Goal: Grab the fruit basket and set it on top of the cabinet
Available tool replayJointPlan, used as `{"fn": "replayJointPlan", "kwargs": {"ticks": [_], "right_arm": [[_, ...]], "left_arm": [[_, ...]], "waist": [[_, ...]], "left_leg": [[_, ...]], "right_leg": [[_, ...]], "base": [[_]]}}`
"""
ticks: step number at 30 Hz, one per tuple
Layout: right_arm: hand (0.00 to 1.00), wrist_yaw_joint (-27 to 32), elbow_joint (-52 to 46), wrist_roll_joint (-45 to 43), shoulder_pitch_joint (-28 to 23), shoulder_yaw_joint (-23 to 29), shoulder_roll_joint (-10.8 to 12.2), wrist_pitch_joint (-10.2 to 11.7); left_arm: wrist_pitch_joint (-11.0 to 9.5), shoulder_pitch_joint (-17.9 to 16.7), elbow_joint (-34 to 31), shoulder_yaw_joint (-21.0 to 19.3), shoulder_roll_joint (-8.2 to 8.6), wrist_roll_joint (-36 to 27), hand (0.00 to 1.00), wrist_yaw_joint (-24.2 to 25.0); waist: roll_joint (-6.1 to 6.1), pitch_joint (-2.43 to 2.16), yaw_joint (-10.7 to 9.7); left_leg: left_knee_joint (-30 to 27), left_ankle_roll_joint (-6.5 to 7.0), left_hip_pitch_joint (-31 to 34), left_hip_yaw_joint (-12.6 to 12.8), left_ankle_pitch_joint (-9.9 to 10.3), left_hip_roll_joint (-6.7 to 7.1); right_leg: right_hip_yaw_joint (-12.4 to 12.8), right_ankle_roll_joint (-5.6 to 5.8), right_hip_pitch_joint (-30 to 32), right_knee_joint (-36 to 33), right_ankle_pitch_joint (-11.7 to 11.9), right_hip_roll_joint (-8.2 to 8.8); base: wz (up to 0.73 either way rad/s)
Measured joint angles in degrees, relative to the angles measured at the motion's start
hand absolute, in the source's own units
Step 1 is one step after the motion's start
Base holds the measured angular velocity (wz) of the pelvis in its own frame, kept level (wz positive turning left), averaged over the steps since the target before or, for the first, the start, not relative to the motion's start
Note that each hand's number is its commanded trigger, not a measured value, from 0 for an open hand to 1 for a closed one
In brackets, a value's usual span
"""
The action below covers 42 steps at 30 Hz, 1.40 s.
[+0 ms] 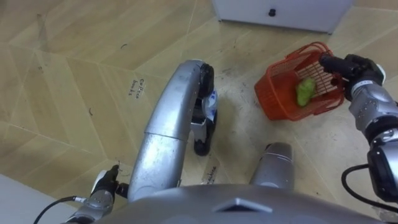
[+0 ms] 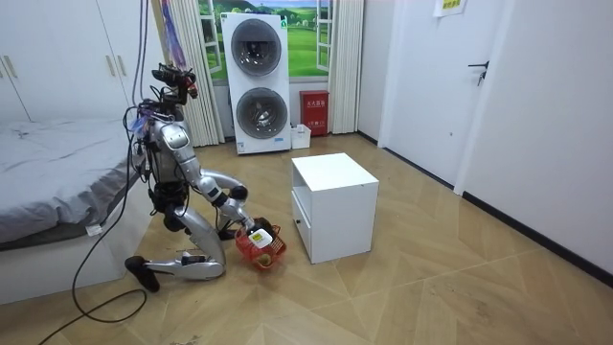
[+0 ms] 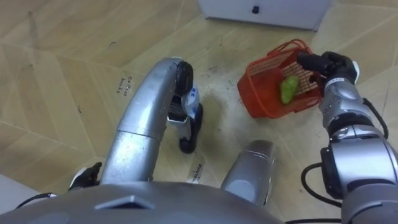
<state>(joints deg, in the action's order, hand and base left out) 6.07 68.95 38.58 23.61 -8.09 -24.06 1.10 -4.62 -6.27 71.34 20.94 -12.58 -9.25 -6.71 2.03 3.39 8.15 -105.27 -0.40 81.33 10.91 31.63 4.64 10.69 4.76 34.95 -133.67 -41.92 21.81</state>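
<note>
A red mesh fruit basket [image 1: 287, 93] stands upright on the wooden floor to my front right, with a green fruit [image 1: 305, 92] inside it. My right hand [image 1: 348, 67] reaches in from the right, its dark fingers curled over the basket's upper rim. In the room view I kneel on the floor beside the basket [image 2: 261, 247], between a bed and a white cabinet. My left hand [image 1: 102, 185] hangs low at the lower left, away from the basket.
The white cabinet [image 1: 280, 12] stands just beyond the basket. My own bent legs fill the floor in front of me. In the room view the bed [image 2: 48, 182] is behind me and stacked washing machines [image 2: 257, 81] stand by the window.
</note>
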Motion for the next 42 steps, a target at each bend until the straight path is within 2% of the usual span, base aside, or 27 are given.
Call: {"fn": "replayJointPlan", "kwargs": {"ticks": [16, 27, 30, 32, 34, 35, 39, 40, 42], "right_arm": [[1.00, -2.56, 3.09, -2.69, -0.63, -2.43, -0.15, 0.00], [1.00, -2.44, 3.51, -5.38, -0.65, -4.74, 0.05, 0.00], [1.00, -1.57, 3.43, -6.53, -0.65, -4.78, 0.12, 0.00], [1.00, -1.24, 2.77, -9.00, -0.65, -4.86, 0.35, -0.04], [1.00, -1.24, 1.93, -9.38, -0.65, -5.05, 0.32, -0.03], [1.00, -1.24, 1.74, -9.46, -0.65, -5.06, 0.33, -0.04], [1.00, -0.50, -2.01, -11.95, -0.79, -4.08, 0.50, -0.37], [1.00, -0.40, -3.08, -12.32, -0.79, -4.00, 0.49, -0.50], [1.00, -0.20, -4.63, -13.24, -0.89, -4.00, 0.52, -0.56]], "left_arm": [[-0.36, 0.03, -1.59, 0.01, -0.10, -0.17, 0.00, 0.06], [-0.50, 3.98, -1.48, -0.09, -0.11, -0.18, 0.00, -0.03], [-0.47, 4.52, -1.46, -0.32, -0.11, -0.16, 0.00, -0.03], [-0.40, 5.47, -0.71, -0.84, -0.12, -0.11, 0.00, -0.06], [-0.33, 6.03, -0.23, -1.35, -0.11, 0.08, 0.00, -0.05], [-0.34, 6.50, 0.00, -2.11, -0.12, 0.14, 0.00, -0.03], [-0.27, 8.79, 1.59, -4.80, -0.21, 0.92, 0.00, -0.12], [-0.27, 9.37, 1.59, -5.42, -0.28, 1.06, 0.00, -0.13], [-0.27, 10.47, 1.67, -5.54, -0.54, 0.95, 0.00, -0.14]], "waist": [[0.37, 0.21, 0.01], [0.65, 0.36, -0.14], [1.10, 0.39, -0.23], [2.01, 0.72, -0.14], [2.51, 0.79, -0.15], [2.95, 0.96, -0.15], [3.73, 0.89, -1.90], [4.15, 0.65, -2.41], [4.57, 0.63, -3.30]], "left_leg": [[-0.16, 0.06, -0.32, -0.42, -0.50, 0.20], [-1.21, 0.03, -0.34, -1.75, -0.52, 0.12], [-1.39, 0.04, -0.40, -1.98, -0.52, 0.17], [-1.51, 0.03, -1.08, -2.22, -0.52, 0.11], [-1.66, 0.02, -1.46, -2.51, -0.52, 0.21], [-1.70, 0.00, -1.94, -2.63, -0.50, 0.23], [-2.13, -0.10, -2.11, -3.73, -0.48, 1.13], [-2.29, -0.04, -2.09, -3.85, -0.45, 1.10], [-2.66, 0.42, -2.65, -4.19, -0.20, 1.39]], "right_leg": [[-0.95, 0.00, -1.18, -0.13, 0.00, 0.00], [-1.56, 0.01, -2.30, -0.25, 0.00, -1.39], [-1.50, 0.01, -2.53, -0.26, 0.00, -1.58], [-1.41, 0.01, -3.12, -0.25, 0.00, -1.84], [-1.29, -0.01, -3.58, -0.28, -0.01, -2.22], [-1.30, -0.01, -4.16, -0.23, -0.01, -2.36], [-2.55, -0.05, -5.76, 0.06, 0.02, -2.76], [-2.86, -0.05, -6.13, 0.28, 0.02, -2.67], [-3.72, -0.06, -7.65, 1.00, 0.03, -2.72]], "base": [[0.01], [0.00], [0.00], [-0.06], [-0.06], [-0.04], [0.07], [0.08], [0.12]]}}
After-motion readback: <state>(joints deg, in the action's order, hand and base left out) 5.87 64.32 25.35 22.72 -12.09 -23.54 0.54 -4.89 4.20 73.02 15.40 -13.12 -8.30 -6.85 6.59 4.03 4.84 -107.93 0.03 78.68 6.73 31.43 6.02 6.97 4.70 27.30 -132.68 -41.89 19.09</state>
